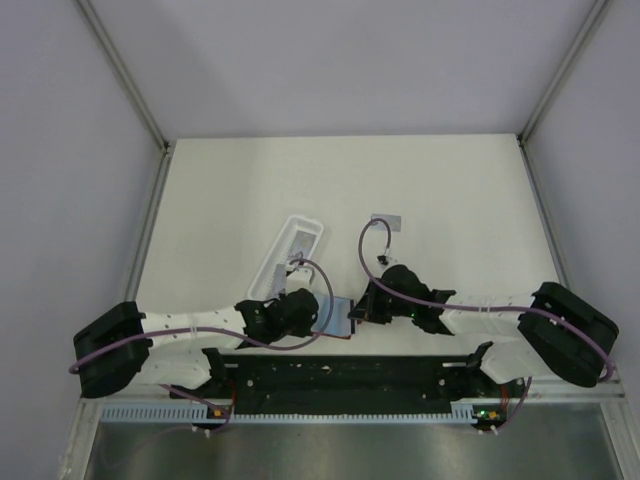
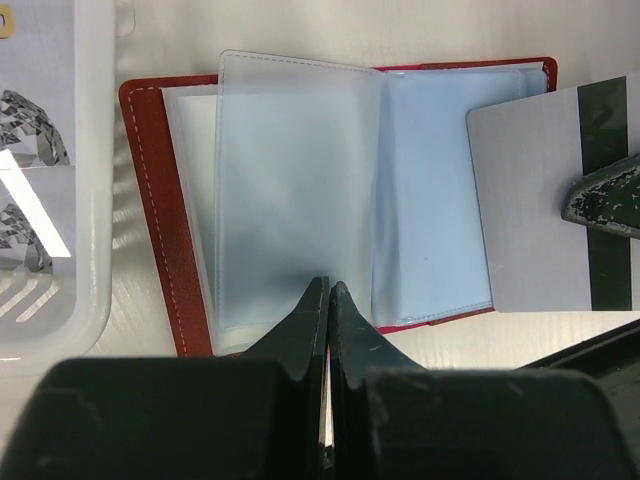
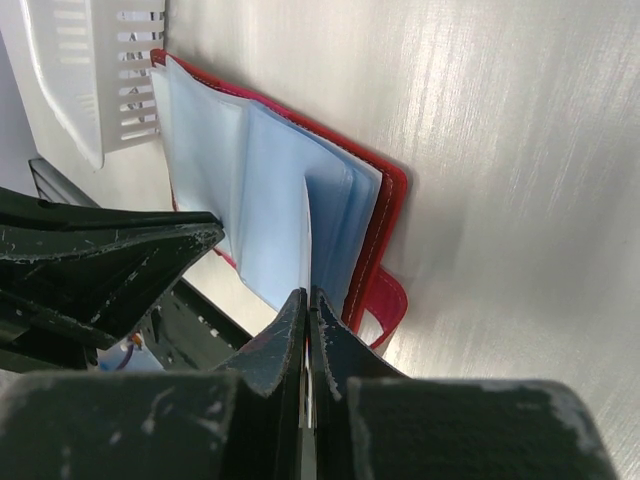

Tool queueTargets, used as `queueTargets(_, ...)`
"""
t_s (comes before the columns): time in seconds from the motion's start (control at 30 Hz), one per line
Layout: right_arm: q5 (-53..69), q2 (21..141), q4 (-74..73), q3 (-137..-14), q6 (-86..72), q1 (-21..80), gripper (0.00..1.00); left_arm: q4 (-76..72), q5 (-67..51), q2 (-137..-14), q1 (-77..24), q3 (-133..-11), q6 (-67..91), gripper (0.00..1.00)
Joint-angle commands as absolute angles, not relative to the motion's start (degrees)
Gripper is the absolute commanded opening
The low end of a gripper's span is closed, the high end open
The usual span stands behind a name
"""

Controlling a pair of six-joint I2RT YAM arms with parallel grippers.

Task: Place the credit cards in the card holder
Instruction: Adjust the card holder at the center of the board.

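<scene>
No legible text or numbers; the thin grey rectangular cards [image 2: 35,120] show only a dark stripe or faceted prints.

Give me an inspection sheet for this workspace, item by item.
Surface: white table, smooth, light glare.
Job's things: red card holder lies open, clear sleeves up; credit card overlaps one page; loose card lies farther back.
Clutter: white slotted tray beside the holder, printed cards inside.
Grippers: left gripper shut, tips on a sleeve, grip unclear; right gripper shut on the credit card.
Cables: purple cable loops above each wrist.
Surroundings: grey enclosure walls.
</scene>
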State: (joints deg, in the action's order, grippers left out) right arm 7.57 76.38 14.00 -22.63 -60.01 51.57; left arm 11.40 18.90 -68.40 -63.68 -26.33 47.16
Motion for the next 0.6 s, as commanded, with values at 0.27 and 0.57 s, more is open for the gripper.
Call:
queueTargets(0.27, 2.82, 67.16, 7.74, -26.62, -58.54, 51.86, 0.00, 11.87, 17.31, -68.29, -62.93, -23.38, 48.08, 0.00)
queueTargets(0.57, 4.56, 69.33, 9.48, -31.29, -59.32, 51.86, 0.00, 11.43, 16.88, -66.71, -62.93, -22.76, 48.34, 0.00)
